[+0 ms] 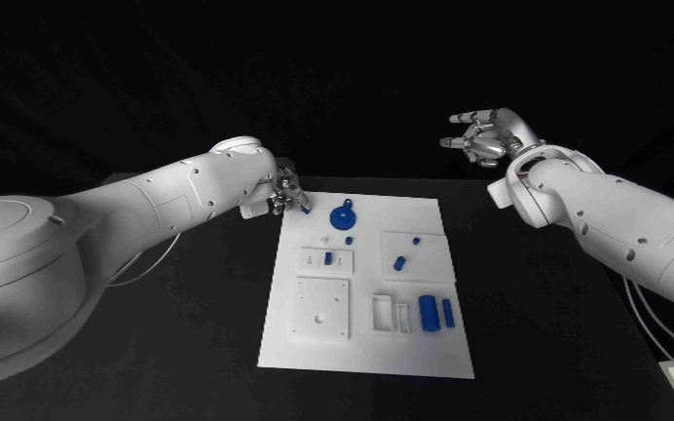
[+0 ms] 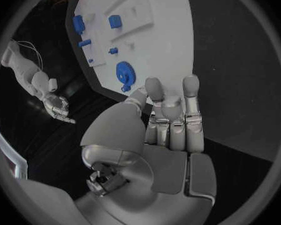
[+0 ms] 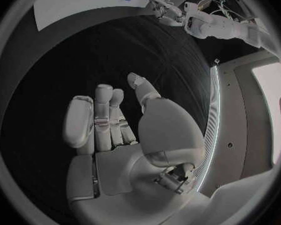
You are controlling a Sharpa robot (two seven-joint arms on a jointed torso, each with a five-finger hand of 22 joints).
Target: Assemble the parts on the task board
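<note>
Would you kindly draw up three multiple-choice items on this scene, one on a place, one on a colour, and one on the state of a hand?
1. Where does the round blue gear lie?
A. On the black table, off the board
B. On the white board, near its far edge
C. In the right hand

2. What colour is the board?
A. White
B. Red
C. Yellow

3. How is the right hand?
A. Gripping a blue part
B. Pressing on the board
C. Holding nothing, fingers apart, off the board

Answers:
1. B: the round blue gear rests on the white board near its far edge, close to the left hand.
2. A: the board is white against the black table.
3. C: the right hand is raised beyond the board's far right corner, its fingers spread and nothing in them.
</note>
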